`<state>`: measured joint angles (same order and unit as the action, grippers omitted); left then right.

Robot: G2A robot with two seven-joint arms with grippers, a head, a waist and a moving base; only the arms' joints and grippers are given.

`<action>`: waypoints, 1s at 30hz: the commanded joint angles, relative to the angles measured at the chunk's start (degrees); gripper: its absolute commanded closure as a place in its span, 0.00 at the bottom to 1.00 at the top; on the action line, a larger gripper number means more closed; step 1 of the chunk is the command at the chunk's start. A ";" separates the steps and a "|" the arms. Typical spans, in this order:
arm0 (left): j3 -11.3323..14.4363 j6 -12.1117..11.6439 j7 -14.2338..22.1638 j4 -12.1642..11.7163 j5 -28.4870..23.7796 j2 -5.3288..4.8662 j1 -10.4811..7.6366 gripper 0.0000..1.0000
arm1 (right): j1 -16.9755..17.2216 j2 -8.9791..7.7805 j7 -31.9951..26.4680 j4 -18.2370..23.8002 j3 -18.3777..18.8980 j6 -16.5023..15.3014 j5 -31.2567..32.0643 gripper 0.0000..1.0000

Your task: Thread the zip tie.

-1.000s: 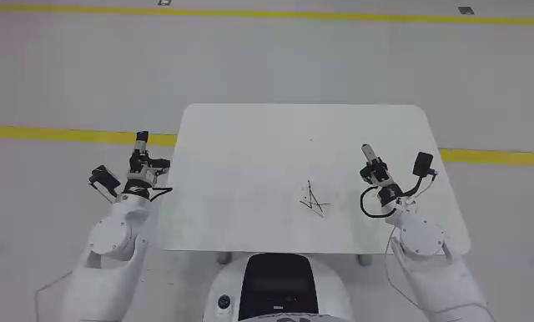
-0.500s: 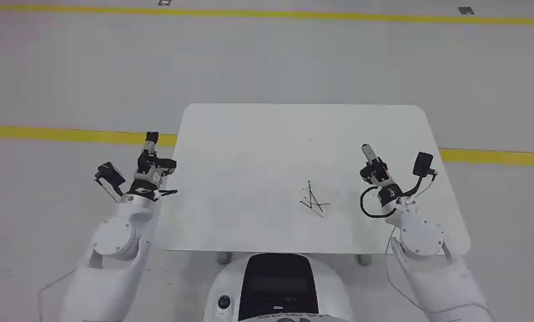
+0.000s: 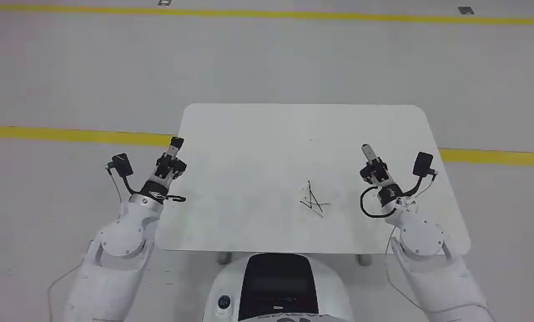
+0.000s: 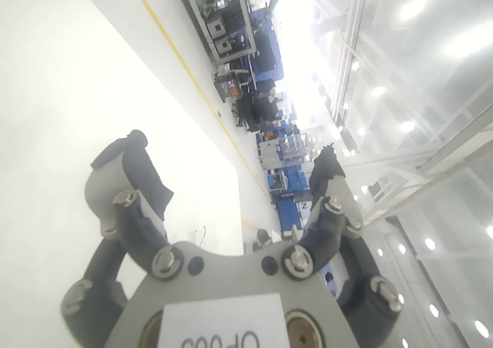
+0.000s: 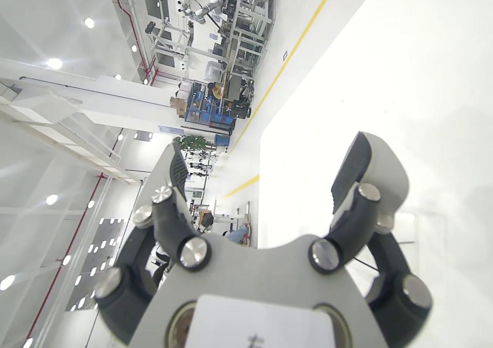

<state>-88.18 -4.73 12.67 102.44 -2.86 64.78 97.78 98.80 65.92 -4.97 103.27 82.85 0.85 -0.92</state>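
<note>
Black zip ties (image 3: 314, 201), apparently crossed, lie on the bench (image 3: 250, 138) near the right tool (image 3: 365, 148), ready for pickup; it and the left tool (image 3: 176, 143) gape empty.

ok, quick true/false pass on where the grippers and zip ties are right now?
1. The left gripper and the right gripper are both open. True.
2. The right gripper holds a zip tie. False: it is empty, and the zip ties lie loose on the table.
3. The zip ties lie nearer the right gripper than the left gripper. True.
4. The left gripper hangs over the middle of the table. False: it is at the table's left edge.
</note>
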 commanded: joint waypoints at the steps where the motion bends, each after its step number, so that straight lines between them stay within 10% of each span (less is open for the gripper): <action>1: 0.40 -0.09 1.73 -0.80 2.91 -0.14 -0.97 0.00 | 0.00 0.00 0.00 0.00 0.00 0.00 0.00 0.00; 15: 0.67 0.90 -0.63 -1.60 4.24 -0.02 -1.56 0.00 | 0.00 0.00 0.00 0.00 0.00 0.00 0.00 0.00; 30: 0.67 0.90 -0.63 -1.60 4.24 -0.02 -1.56 0.00 | -10.89 -1.05 -21.03 0.57 -9.08 5.00 33.39 0.00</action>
<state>-87.51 -3.83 12.04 100.84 1.38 64.76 96.23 89.09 64.80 -24.26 104.36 74.75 5.28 30.96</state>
